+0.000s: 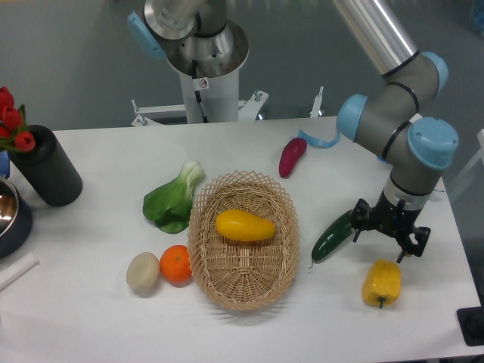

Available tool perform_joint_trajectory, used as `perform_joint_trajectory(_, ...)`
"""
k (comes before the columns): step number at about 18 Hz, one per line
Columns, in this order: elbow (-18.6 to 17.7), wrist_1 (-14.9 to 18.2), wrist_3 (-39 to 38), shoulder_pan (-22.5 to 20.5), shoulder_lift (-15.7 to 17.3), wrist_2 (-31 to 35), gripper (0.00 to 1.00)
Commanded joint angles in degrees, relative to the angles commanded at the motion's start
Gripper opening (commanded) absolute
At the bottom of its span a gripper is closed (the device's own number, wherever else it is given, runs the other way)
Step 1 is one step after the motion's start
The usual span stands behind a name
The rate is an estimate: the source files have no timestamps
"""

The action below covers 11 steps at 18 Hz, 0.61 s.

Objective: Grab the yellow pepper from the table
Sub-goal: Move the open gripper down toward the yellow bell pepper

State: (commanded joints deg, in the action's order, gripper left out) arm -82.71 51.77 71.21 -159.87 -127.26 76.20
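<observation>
The yellow pepper (381,282) lies on the white table (91,302) at the front right, lobed, with its stem end toward the front. My gripper (389,237) hangs open just above and behind the pepper, fingers spread and pointing down, nothing between them. A small gap separates the fingertips from the pepper's top. The gripper partly hides the right end of a green cucumber.
A green cucumber (331,237) lies just left of the gripper. A wicker basket (242,283) holding a smooth yellow fruit (243,225) stands at centre. A purple vegetable (292,156), bok choy (172,198), orange (175,264), pale potato (142,272) and black vase (45,166) lie farther off.
</observation>
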Motion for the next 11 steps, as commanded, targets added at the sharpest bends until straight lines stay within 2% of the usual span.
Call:
perform_joint_trajectory(7,4.22,-0.09,-7.29,0.7,-3.25,0.09,1.0)
perform_joint_trajectory(11,4.93,-0.09,-8.54,1.23,-4.04,0.17,1.0)
